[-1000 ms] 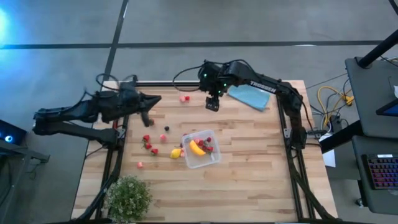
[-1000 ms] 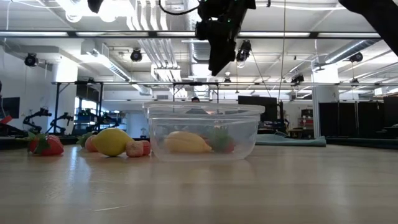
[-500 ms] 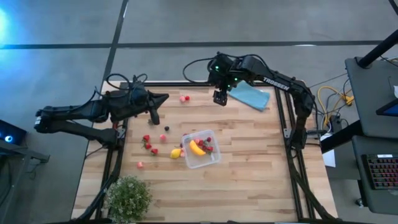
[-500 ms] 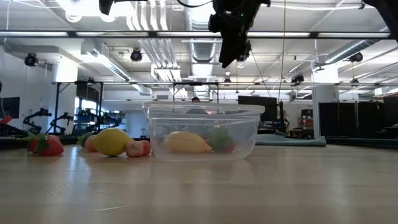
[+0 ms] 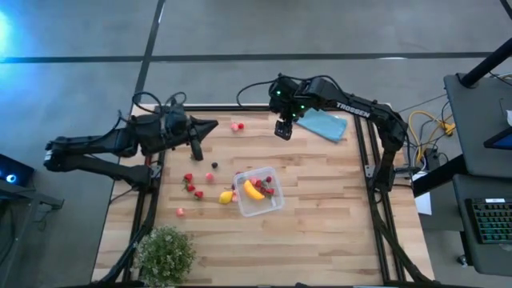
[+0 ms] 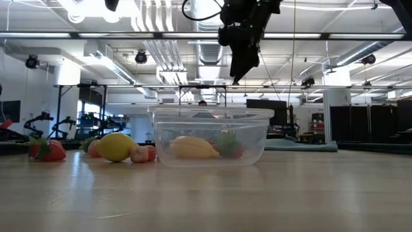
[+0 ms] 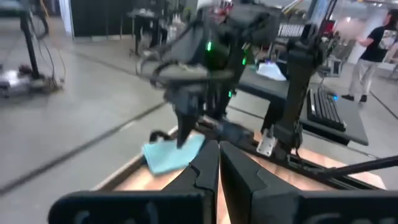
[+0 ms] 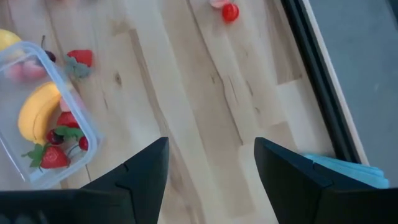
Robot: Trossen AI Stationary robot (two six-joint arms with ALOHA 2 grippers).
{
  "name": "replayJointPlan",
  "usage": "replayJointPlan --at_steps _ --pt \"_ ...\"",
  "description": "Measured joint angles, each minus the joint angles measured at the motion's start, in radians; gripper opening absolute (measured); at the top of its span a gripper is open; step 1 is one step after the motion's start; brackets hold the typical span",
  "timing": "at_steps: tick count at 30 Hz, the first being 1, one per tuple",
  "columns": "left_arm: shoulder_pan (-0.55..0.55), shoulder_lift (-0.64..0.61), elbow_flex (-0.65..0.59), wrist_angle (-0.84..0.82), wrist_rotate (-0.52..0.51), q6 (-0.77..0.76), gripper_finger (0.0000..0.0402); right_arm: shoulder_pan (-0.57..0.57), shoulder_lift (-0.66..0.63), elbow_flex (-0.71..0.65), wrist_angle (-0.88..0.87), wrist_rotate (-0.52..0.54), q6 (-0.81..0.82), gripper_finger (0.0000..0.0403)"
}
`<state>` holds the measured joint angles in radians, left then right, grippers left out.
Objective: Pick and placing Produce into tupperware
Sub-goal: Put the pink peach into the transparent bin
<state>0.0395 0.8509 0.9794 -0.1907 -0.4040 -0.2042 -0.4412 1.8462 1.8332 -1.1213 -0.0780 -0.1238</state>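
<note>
— pale wooden tabletop [image 5: 320,208] on a black frame, grey concrete floor all round. what sits on it, seen from above?

— the tupperware [image 5: 258,192] lies near the middle, with a yellow banana [image 5: 254,190] and red pieces inside. a lemon [image 5: 226,197] touches its left side. loose strawberries [image 5: 190,186] are scattered toward the left edge, and one pink piece [image 5: 237,126] lies near the far edge. a teal cloth [image 5: 322,125] lies at the far right corner, a leafy plant [image 5: 166,254] at the near left corner.

— and the arms?

— the left gripper [image 5: 194,149] hangs over the far left part of the tabletop, fingers pressed together. the right gripper [image 5: 282,130] hangs over the far edge beside the cloth, well apart from the box. white lettering runs along the right arm, too small to read surely.

— from table height?

— a big workshop hall with ceiling ducts, lamps and black stands. the tupperware [image 6: 211,136] stands in the middle, the lemon [image 6: 116,146] and a strawberry [image 6: 47,150] to its left. the right gripper [image 6: 237,67] hangs high beyond the box.

— the left wrist camera?

— its fingers [image 7: 202,171] meet with no gap. beyond them are the right arm with green lights, the cloth [image 7: 172,153], and a person by a desk in the room.

— the right wrist camera?

— its fingers [image 8: 142,171] stand wide apart, holding nothing, over bare wood. the tupperware [image 8: 37,118] with the banana shows at one side.
</note>
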Motion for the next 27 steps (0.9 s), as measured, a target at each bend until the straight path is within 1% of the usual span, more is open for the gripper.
replayJointPlan --at_steps 3,9,12,15,19,22,24,27 --pt "0.0 -0.022 0.0 0.001 -0.026 0.009 0.0 0.0 0.0 -0.01 0.015 0.0 0.029 0.0228" --pt "0.0 -0.063 0.0 0.006 -0.033 0.008 0.0 0.002 -0.002 -0.021 0.06 0.0 0.046 0.0228" --pt "0.0 -0.071 -0.003 0.004 -0.059 0.007 0.0 0.002 -0.004 -0.021 0.086 0.0 0.045 0.0228" --pt "0.0 -0.072 -0.003 0.003 -0.108 0.006 0.0 0.002 -0.004 -0.015 0.09 0.0 0.045 0.0228" --pt "0.0 -0.068 -0.004 0.016 -0.107 0.04 0.0 0.002 -0.005 -0.005 0.091 0.0 0.045 0.0228" --pt "0.0 -0.063 -0.004 0.078 -0.105 0.107 0.0 0.002 -0.005 -0.005 0.084 0.0 0.045 0.0228" --pt "0.0 -0.054 -0.004 0.134 -0.103 0.109 0.0 0.002 -0.005 -0.005 0.075 0.0 0.045 0.0228" --pt "0.0 -0.053 0.0 0.116 -0.062 0.119 0.0 0.002 -0.006 -0.005 0.042 0.0 0.045 0.0228"
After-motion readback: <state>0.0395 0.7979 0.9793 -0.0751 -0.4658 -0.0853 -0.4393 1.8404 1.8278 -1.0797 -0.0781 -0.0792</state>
